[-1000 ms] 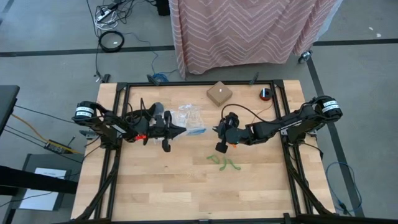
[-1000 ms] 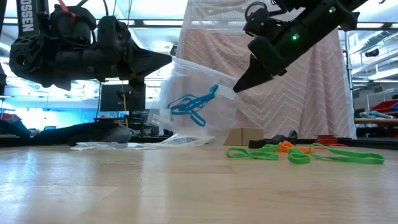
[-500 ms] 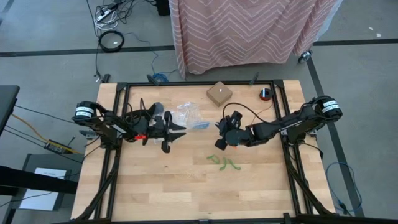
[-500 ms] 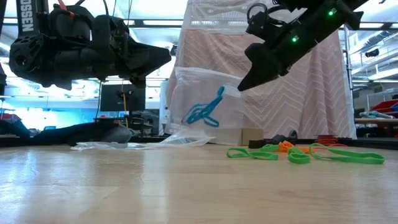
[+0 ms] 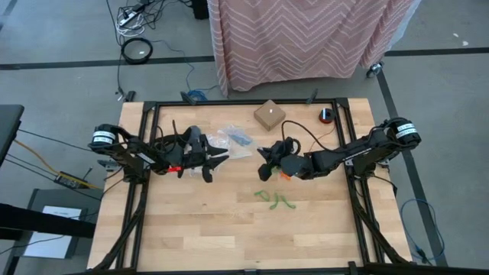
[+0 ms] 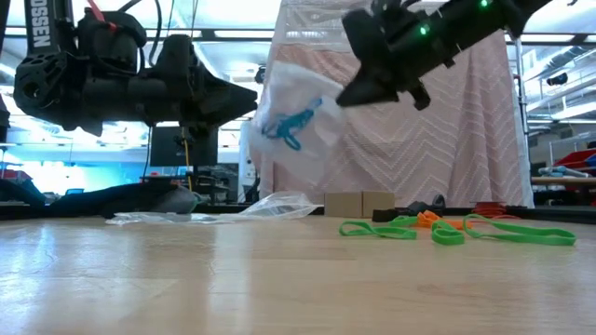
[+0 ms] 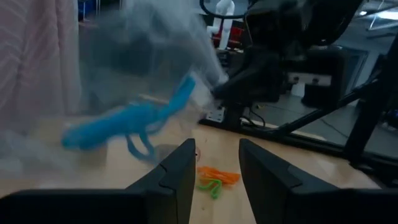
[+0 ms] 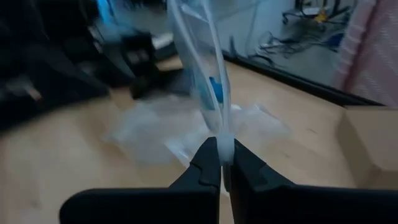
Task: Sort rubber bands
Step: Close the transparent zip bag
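Observation:
A clear zip bag (image 6: 296, 113) with blue rubber bands (image 7: 134, 118) inside hangs in the air between the two arms, and my right gripper (image 8: 222, 144) is shut on it. My left gripper (image 7: 217, 146) stands open just short of the bag, nothing between its fingers; in the low view it (image 6: 244, 93) is level with the bag. Green rubber bands (image 5: 275, 200) and orange rubber bands (image 6: 426, 219) lie loose on the wooden table. My right gripper pinches a thin edge strip of the bag (image 8: 221, 138) between its two fingers. The fingers come from the table's right side, slanting a little downward. The bag stands out beyond the fingertips toward the left arm, tilted and lifted clear of the table.
More clear bags (image 6: 214, 212) lie crumpled on the table under the left arm. A small cardboard box (image 5: 269, 114) and a red and black object (image 5: 326, 115) stand at the far edge. The near half of the table (image 5: 229, 237) is bare wood.
My left gripper has opened and let go of the bag. My right gripper has rolled and risen a little, swinging the bag up and toward the left arm; the bag, which hung down between both grippers, now sticks out tilted from the right gripper alone.

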